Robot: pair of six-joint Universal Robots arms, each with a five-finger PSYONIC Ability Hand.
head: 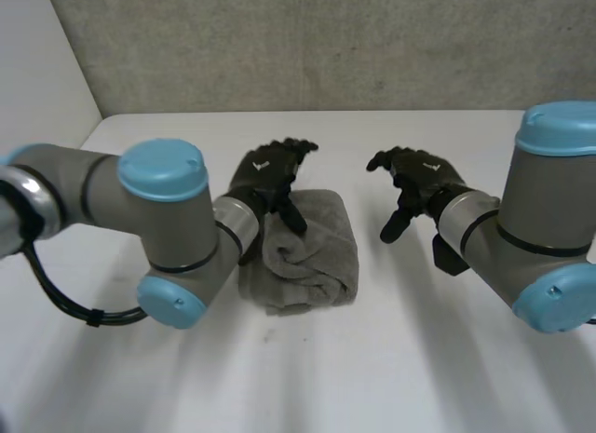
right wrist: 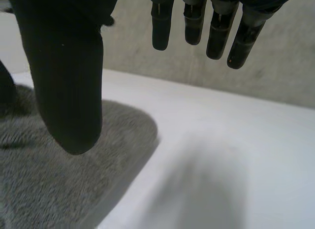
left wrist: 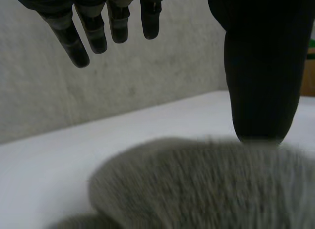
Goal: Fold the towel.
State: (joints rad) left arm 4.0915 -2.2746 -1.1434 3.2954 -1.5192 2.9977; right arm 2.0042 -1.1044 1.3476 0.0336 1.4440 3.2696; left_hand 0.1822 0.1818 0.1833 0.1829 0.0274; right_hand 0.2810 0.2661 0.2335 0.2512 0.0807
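Two black robot hands hang over a white table [head: 372, 358], and one grey towel [head: 312, 247] lies between them. The towel sits near the middle of the table, a little to the left. It is folded up into a thick, lumpy pad, and its near edge looks bumpy and rolled.

The left hand [head: 270, 172] is over the far left corner of the towel. Its fingers [left wrist: 93, 37] are straight and loose, and they point down with small gaps between them. They hold nothing. Its thumb [left wrist: 261, 66] sticks down on its own, well apart from the fingers. The tip of the thumb is right at the fuzzy top of the towel, but I cannot tell if it touches. The left arm [head: 158, 219] bends round on the left side of the towel, close to its left edge.

The right hand [head: 419, 177] is to the right of the towel, with bare table under it. Its fingers [right wrist: 194, 22] are loose and spread out too, and nothing is in them. Its thumb [right wrist: 69, 81] hangs down on the side where the towel is, just right of the towel's right edge. The fingers hang over the white table, away from the cloth. The right arm [head: 549, 219] comes in from the near right.

Behind the table stands a plain grey wall [head: 326, 42].
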